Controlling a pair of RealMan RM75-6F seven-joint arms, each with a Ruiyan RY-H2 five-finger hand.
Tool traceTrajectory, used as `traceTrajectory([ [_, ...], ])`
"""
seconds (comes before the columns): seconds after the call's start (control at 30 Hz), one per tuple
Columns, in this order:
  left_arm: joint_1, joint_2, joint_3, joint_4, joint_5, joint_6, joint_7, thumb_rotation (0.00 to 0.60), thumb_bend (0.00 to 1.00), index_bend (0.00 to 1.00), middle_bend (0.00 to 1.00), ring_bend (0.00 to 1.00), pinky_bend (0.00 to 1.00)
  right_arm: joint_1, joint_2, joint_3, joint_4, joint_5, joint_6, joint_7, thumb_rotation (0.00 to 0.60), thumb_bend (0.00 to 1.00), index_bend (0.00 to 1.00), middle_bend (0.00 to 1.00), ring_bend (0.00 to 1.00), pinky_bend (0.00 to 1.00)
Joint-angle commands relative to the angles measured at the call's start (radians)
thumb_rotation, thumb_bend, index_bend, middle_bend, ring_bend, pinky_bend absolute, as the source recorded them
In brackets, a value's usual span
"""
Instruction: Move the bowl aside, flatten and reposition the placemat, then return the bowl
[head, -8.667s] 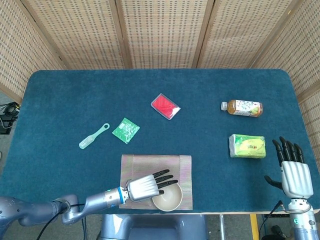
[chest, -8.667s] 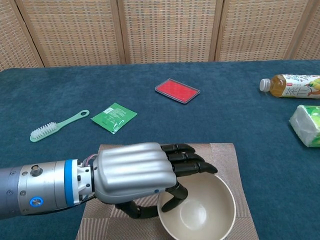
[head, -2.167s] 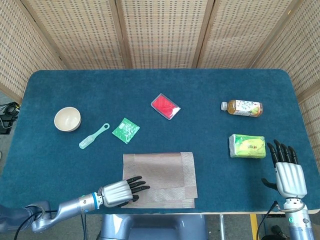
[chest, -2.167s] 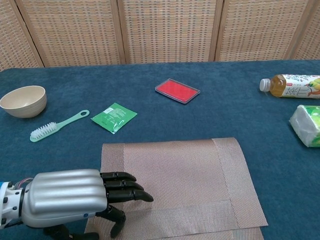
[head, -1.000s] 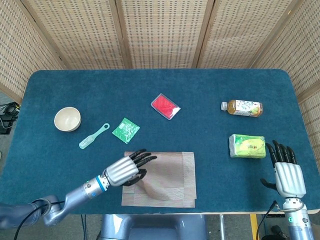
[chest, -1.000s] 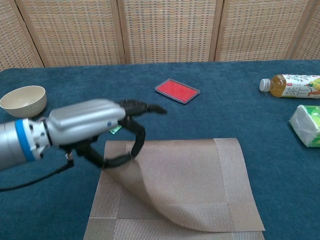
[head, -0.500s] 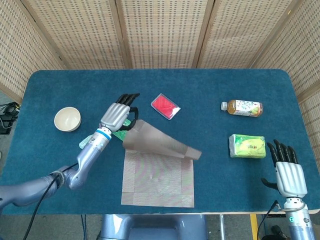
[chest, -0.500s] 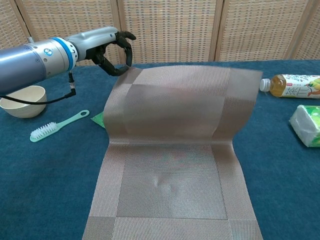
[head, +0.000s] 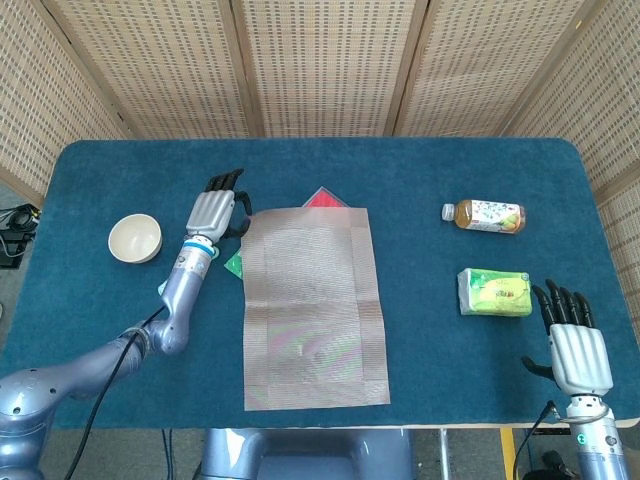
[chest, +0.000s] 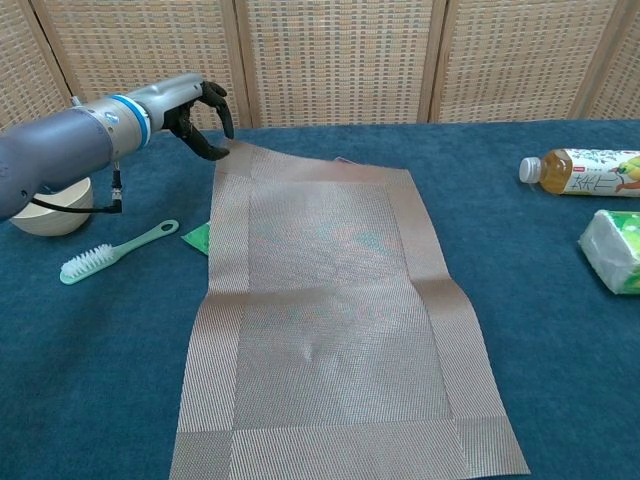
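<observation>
The folded brown woven placemat (head: 315, 305) has been opened out: half a second ago its far half stood raised, and it now lies at full length on the blue worktop (head: 480, 350), covering most of the red card and green sachet. The left hand (head: 216, 212) hovers open just above its far left corner. The right hand (head: 577, 345) idles, fingers spread. The cream round bowl (head: 134, 237) sits well left. Judged: flattening nearly complete; repositioning and bowl return outstanding.
</observation>
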Motion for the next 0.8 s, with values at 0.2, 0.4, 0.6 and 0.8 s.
traceTrajectory([
  [0.2,0.128,0.201,0.013,-0.235,0.132,0.180,-0.076,0.600,0.00,0.00,0.00,0.00,0.00,0.013,-0.018,-0.025,0.041,-0.064,-0.010,0.015,0.600,0.00,0.00,0.00,0.00,0.00],
  [0.4,0.292,0.414,0.073,-0.507,0.104,0.325,0.058,0.600,0.00,0.00,0.00,0.00,0.00,0.057,-0.053,-0.102,0.202,-0.322,0.009,0.026,0.600,0.00,0.02,0.00,0.00,0.00],
  [0.6,0.487,0.602,0.158,-0.785,0.125,0.502,0.091,0.600,0.00,0.00,0.00,0.00,0.00,0.126,-0.072,-0.170,0.301,-0.540,0.020,0.107,0.600,0.00,0.07,0.00,0.00,0.00],
  [0.8,0.639,0.703,0.271,-0.912,0.214,0.655,0.147,0.600,0.00,0.00,0.00,0.00,0.00,0.200,-0.100,-0.206,0.314,-0.676,-0.009,0.116,0.600,0.00,0.10,0.00,0.00,0.00],
])
